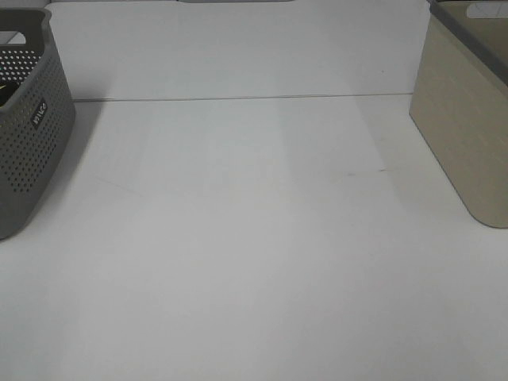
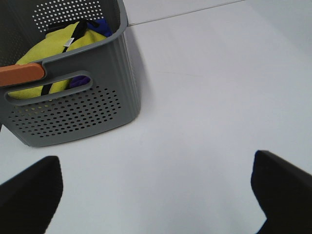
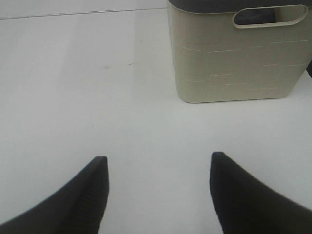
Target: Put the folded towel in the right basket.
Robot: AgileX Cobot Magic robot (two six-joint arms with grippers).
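exterior high, grey basket point(image 1: 32, 127), beige basket point(image 1: 464, 119)

Left gripper point(image 2: 156, 195) fingers are plain black; right gripper point(image 3: 158, 195) fingers dark, perhaps faintly ribbed inside.

A small dark label with pale lettering sits on the grey perforated basket point(image 1: 32, 119) at left; its letters are too blurred to read.

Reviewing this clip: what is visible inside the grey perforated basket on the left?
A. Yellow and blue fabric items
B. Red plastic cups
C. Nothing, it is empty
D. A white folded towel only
A: the left wrist view looks into the grey basket and shows yellow fabric with a blue item behind it.
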